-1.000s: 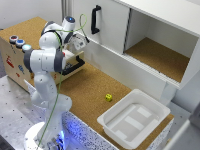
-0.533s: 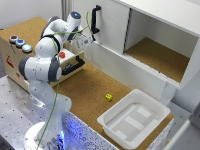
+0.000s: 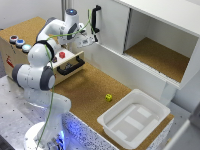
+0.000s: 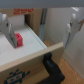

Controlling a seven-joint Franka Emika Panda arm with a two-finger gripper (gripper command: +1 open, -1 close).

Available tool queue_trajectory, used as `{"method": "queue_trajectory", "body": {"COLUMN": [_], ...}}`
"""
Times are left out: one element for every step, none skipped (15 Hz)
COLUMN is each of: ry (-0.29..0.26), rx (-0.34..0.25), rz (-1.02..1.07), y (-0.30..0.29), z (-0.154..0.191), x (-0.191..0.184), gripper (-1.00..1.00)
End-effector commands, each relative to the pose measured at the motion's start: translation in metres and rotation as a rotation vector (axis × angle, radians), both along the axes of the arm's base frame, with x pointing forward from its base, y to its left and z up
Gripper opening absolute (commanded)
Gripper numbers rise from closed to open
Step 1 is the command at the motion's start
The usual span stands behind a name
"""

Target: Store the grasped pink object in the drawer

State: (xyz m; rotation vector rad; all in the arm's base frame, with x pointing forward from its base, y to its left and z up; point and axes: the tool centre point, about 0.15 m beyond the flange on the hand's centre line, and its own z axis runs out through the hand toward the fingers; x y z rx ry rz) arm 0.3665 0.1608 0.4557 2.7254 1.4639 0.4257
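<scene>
The pink object [image 3: 62, 54] lies inside the open drawer [image 3: 78, 59], a pale wooden drawer with a black bar handle [image 3: 70, 66] on its front. My gripper [image 3: 84, 41] hovers above the drawer's far side, apart from the block. In the wrist view the fingers [image 4: 7, 31] are spread wide, so the gripper [image 4: 40, 42] is open. The pink object [image 4: 19, 39] rests on the drawer [image 4: 27, 67] floor close to one finger, and nothing is held between the fingers.
A small yellow cube [image 3: 108, 97] sits on the cork surface. A white plastic tub [image 3: 132, 117] stands at the exterior view's lower right. A white cabinet door [image 3: 107, 25] with a black handle stands flat across the cabinet front just behind the gripper, beside an open cabinet bay [image 3: 160, 55].
The arm has changed its pose and the gripper has drifted slightly toward the exterior view's right. The pink object stays in the drawer.
</scene>
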Motion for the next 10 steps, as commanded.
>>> {"method": "queue_trajectory", "body": {"ry": [0.007,0.004,0.004,0.004,0.004,0.004,0.004,0.004,0.004,0.004], "rx": [0.023,0.046,0.046,0.046,0.046,0.046,0.046,0.046,0.046,0.046], "rz": [-0.129,-0.144,-0.144,-0.144,-0.144,-0.144,-0.144,-0.144,-0.144,-0.144], "y": [-0.0315,-0.036,-0.036,-0.036,-0.036,-0.036,-0.036,-0.036,-0.036,-0.036], "z": [-0.0011,0.0043,0.0043,0.0043,0.0043,0.0043,0.0043,0.0043,0.0043,0.0043], "x": [-0.0279,-0.0314,-0.0314,-0.0314,-0.0314,-0.0314,-0.0314,-0.0314,-0.0314,-0.0314], "gripper": [1.0,1.0,1.0,1.0,1.0,1.0,1.0,1.0,1.0,1.0]}}
